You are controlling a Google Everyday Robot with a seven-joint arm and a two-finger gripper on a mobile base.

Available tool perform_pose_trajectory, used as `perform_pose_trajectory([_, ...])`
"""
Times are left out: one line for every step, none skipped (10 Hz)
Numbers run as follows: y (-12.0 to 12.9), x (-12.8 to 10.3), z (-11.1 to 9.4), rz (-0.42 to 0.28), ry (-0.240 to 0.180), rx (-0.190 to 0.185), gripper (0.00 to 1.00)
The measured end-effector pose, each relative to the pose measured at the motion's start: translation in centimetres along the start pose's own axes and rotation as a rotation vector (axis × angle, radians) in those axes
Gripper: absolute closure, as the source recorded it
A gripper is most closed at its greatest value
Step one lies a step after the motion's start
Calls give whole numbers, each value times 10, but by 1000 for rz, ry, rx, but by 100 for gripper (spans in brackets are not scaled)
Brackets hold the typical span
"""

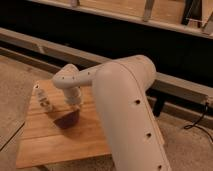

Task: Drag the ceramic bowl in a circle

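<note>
The ceramic bowl (65,120) is a small dark maroon dish held tilted just above the wooden table (55,142), left of the table's middle. My gripper (73,103) reaches straight down from the white wrist and meets the bowl's right rim. The big white arm (127,110) fills the right half of the view and hides the table's right side.
A clear glass cup (45,102) stands near the table's left edge, with a pale rectangular block (39,93) just behind it. A dark wall and a metal rail (30,41) run behind the table. A black cable (197,122) lies on the floor at right.
</note>
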Motion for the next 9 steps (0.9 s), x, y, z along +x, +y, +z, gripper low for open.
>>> perform_pose_trajectory([-3, 0, -4, 16, -32, 0, 100])
perform_pose_trajectory([-6, 0, -10, 34, -70, 0, 100])
perform_pose_trajectory([-10, 1, -17, 52, -112, 3, 100])
perform_pose_trajectory([-12, 2, -19, 60, -127, 6, 100])
perform_pose_trajectory([-15, 7, -20, 71, -146, 16, 100])
perform_pose_trajectory([-16, 13, -17, 80, -157, 21, 100])
perform_pose_trajectory([-15, 23, -10, 91, -154, 22, 100])
perform_pose_trajectory([-12, 31, -5, 95, -147, 21, 100])
perform_pose_trajectory([-9, 34, -3, 94, -145, 20, 98])
